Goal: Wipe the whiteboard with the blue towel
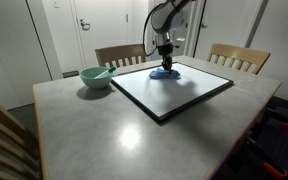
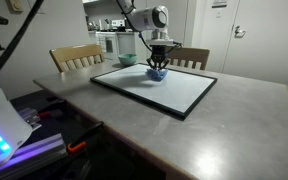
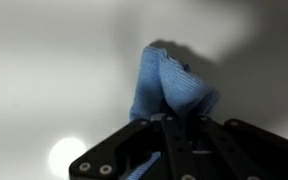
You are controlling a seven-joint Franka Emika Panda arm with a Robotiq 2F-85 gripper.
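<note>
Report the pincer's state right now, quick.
Pincer: closed, holding the small bright blue cloth towel, which rests on the glossy white black-framed whiteboard.

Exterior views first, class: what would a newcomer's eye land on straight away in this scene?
The whiteboard lies flat on the grey table, black-framed and glossy. Near its far edge the tool holds a bunched blue towel on the board. A teal bowl sits on the table beside it.

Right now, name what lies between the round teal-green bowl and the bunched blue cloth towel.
Nothing stands there: only bare grey tabletop, then the edge of the black-framed whiteboard, in an exterior view.
</note>
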